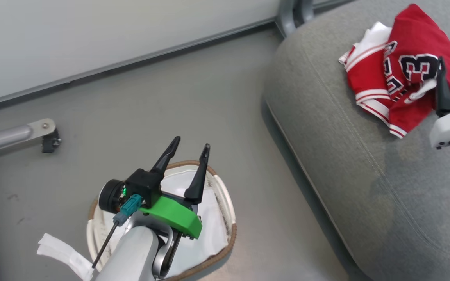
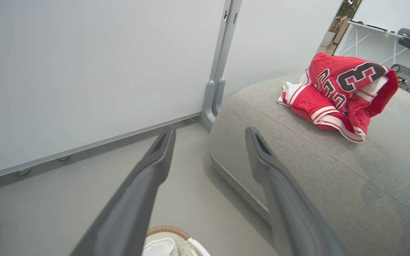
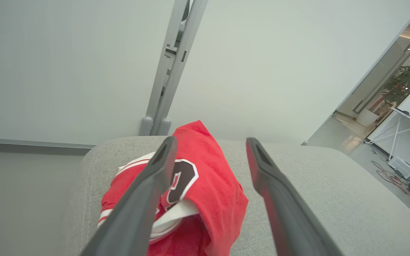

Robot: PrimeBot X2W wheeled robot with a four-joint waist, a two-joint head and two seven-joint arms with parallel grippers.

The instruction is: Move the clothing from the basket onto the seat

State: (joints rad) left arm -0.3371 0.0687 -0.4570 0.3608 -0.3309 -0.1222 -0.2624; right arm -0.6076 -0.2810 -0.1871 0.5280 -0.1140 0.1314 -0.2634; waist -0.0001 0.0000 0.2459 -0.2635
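Grey floor [image 1: 193,89] and a pale wall panel [image 1: 92,35] frame the work. On the robot's right, the right gripper [image 3: 211,139] has its two dark fingers spread wide with nothing pinched between them. In its wrist view one finger crosses in front of the clothing [image 1: 404,74], and the gap between the fingers looks mostly onto the heap itself. From the head view that gripper sits at the heap's near right edge; whether it touches the cloth or hangs just clear of it I cannot tell. The clothing is a crumpled red pile with white stripes, a jersey with black numerals on top, resting on the seat [image 1: 346,164] near its far rounded end. Well apart from it, the left gripper [image 1: 192,141] hovers above the basket [image 1: 233,230] on the floor, its fingers likewise parted and empty, pointing towards the wall. The part of the basket's inside that shows holds white clothing [image 1: 213,210]; the arm covers the rest. By my reading the transfer is only partly done: the red garments lie on the seat, ungripped. What is left is moving the white clothing from the basket and drawing the right arm back.
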